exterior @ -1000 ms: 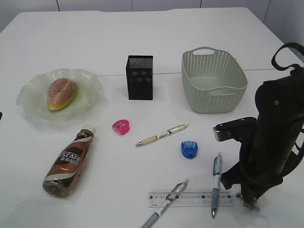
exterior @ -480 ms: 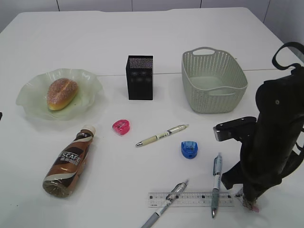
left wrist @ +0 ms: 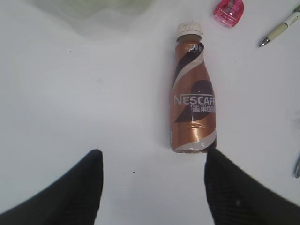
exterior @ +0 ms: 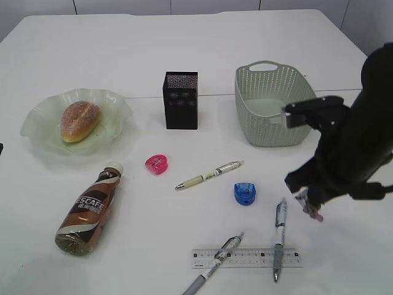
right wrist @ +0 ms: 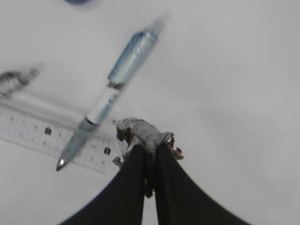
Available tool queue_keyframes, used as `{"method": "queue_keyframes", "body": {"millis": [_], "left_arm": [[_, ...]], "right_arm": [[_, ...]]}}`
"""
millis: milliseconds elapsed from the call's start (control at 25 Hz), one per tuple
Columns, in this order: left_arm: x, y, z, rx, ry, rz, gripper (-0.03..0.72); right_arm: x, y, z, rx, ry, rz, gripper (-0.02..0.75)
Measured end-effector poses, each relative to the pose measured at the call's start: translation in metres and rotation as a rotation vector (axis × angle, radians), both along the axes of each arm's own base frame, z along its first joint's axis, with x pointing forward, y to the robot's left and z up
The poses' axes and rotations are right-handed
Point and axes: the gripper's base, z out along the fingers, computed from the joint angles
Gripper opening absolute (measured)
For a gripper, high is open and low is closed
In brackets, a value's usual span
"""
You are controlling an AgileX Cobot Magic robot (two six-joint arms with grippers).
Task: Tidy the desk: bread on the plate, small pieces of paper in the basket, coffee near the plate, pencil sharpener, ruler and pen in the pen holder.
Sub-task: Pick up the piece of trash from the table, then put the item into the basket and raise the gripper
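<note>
Right gripper (right wrist: 149, 152) pinched tight on a crumpled paper scrap (right wrist: 143, 132), raised off the table (exterior: 202, 55); in the exterior view the scrap (exterior: 309, 206) hangs at the fingertips, just right of the blue-barrel pen (exterior: 280, 238) and in front of the basket (exterior: 275, 104); below it in the right wrist view, the blue pen (right wrist: 110, 96) lies across the clear ruler (right wrist: 47, 136); left gripper (left wrist: 152, 187) spread wide, high over the table, the coffee bottle (left wrist: 192, 96) on its side just beyond its fingertips, cap toward the plate; ruler (exterior: 247, 257) at the front edge, a grey pen (exterior: 215, 263) crossing its left end; blue sharpener (exterior: 245, 193) just up-left of the blue pen; cream pen (exterior: 210, 174) mid-table; pink sharpener (exterior: 156, 164) to its left; black pen holder (exterior: 181, 100) upright behind them, left of the basket; bread (exterior: 79, 120) on the plate (exterior: 116, 104) at far left; coffee bottle (exterior: 89, 212) in front of the plate.
</note>
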Motion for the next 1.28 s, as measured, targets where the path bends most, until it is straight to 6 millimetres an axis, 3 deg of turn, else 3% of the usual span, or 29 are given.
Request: {"method": "queue_keyframes", "body": {"millis": [200, 360, 560, 880, 960, 1200, 1280], "left_arm": [[0.000, 0.000, 0.000, 0.000, -0.005, 0.001, 0.496], [0.001, 0.000, 0.000, 0.000, -0.006, 0.002, 0.496], [0.000, 0.000, 0.000, 0.000, 0.005, -0.001, 0.496], [-0.002, 0.000, -0.001, -0.002, 0.020, -0.005, 0.496], [-0.002, 0.000, -0.001, -0.002, 0.021, -0.005, 0.496], [-0.002, 0.000, -0.001, -0.002, 0.021, -0.005, 0.496], [-0.002, 0.000, -0.001, -0.002, 0.021, -0.005, 0.496]], "right_arm": [[0.031, 0.010, 0.052, 0.061, -0.188, -0.001, 0.037], [0.062, 0.014, 0.079, 0.106, -0.320, -0.063, 0.037], [0.107, 0.009, 0.080, 0.115, -0.423, -0.185, 0.037], [0.169, 0.010, 0.047, 0.062, -0.465, -0.264, 0.054], [0.176, 0.010, 0.042, 0.059, -0.467, -0.291, 0.121], [0.177, 0.009, 0.054, 0.041, -0.452, -0.320, 0.507], [0.172, 0.006, 0.057, 0.005, -0.398, -0.326, 0.554]]}}
